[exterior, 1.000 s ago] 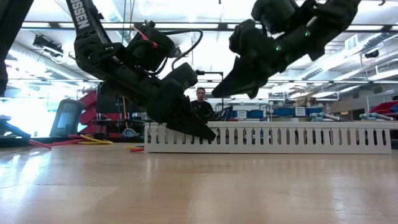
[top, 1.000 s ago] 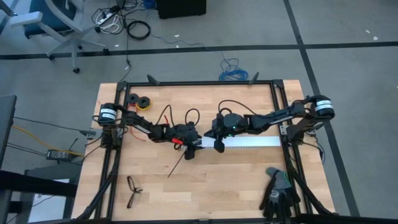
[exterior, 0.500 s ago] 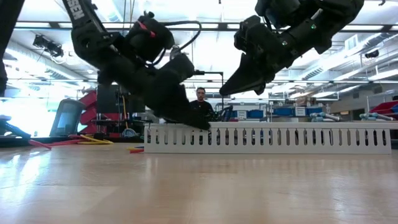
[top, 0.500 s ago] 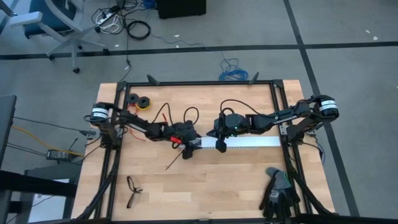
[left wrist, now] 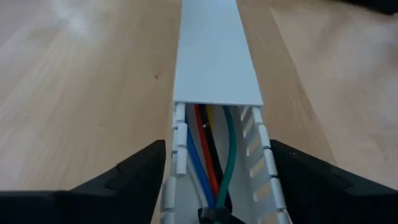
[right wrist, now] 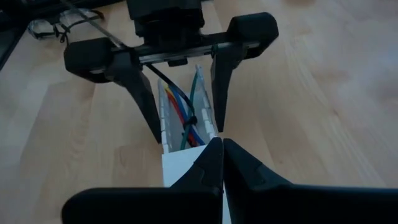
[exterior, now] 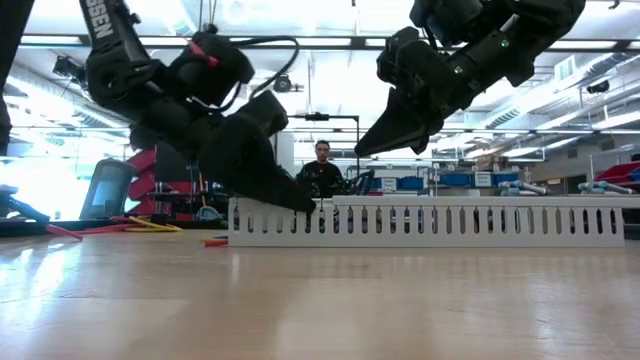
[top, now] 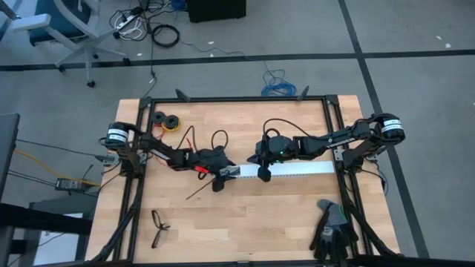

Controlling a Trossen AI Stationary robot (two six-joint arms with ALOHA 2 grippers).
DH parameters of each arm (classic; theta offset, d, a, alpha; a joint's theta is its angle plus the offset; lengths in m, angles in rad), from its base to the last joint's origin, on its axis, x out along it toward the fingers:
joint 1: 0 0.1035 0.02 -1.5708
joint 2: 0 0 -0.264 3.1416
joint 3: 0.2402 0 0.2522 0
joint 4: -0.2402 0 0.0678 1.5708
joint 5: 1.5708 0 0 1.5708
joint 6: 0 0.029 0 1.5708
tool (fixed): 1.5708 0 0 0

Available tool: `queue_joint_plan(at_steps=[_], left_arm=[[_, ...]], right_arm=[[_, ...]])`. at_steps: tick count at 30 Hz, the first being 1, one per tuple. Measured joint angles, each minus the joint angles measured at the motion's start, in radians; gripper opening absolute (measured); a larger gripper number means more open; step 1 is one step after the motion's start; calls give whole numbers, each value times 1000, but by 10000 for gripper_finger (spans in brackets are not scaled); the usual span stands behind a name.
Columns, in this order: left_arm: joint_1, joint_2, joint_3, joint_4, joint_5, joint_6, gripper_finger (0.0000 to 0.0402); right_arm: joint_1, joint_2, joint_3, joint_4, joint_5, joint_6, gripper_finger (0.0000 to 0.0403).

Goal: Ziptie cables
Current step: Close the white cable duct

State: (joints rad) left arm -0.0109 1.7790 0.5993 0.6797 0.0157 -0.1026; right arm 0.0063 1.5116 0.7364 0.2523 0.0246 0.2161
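Cables [left wrist: 205,155] lie inside the open end of the white slotted duct [top: 297,170], blue, red, yellow, green and black strands side by side, a dark tie [right wrist: 193,119] cinched round them near the duct mouth.

Left pincer [right wrist: 180,93]: released, fingers [left wrist: 134,171] spread wide, one on either side of the duct's open end, outside its slotted walls; whether they touch the walls, cannot tell.

Right pincer [right wrist: 219,152]: clenched, tips pressed together, grasping nothing, poised over the duct's lid [left wrist: 214,56] just past the exposed cables, raised above it in the low view.

Duct lies across the middle of the wooden counter [top: 252,215].

The tie's long tail sticks out above the boards beside the left pincer.

Eyeglasses [top: 158,226] near the front left edge; dark gloves [top: 332,226] front right.

A person [exterior: 320,165] sits in the room beyond.
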Motion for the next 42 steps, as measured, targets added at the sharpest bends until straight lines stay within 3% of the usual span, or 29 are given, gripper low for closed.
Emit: queue_joint_plan(at_steps=[14, 23, 27, 30, 34, 38, 42], left_arm=[[-7, 76, -26, 124, -15, -30, 282], [-7, 76, -26, 131, -23, -7, 233], [-7, 76, -26, 134, -23, -6, 232], [-7, 76, -26, 133, -23, -6, 234], [-7, 76, -26, 133, -22, -7, 234], [-6, 76, -24, 133, -24, -7, 234], [-5, 77, -20, 133, -26, -7, 234]], right_arm=[[3, 0, 0, -19, 0, 17, 0], [10, -48, 1, -228, -28, 149, 0], [4, 24, 2, -244, -97, 185, 0], [-15, 122, 18, -141, -130, 184, 0], [-48, 300, 133, -69, -212, 129, 0], [-40, 364, 206, -47, -182, 28, 0], [-17, 289, 206, -60, -90, -33, 0]])
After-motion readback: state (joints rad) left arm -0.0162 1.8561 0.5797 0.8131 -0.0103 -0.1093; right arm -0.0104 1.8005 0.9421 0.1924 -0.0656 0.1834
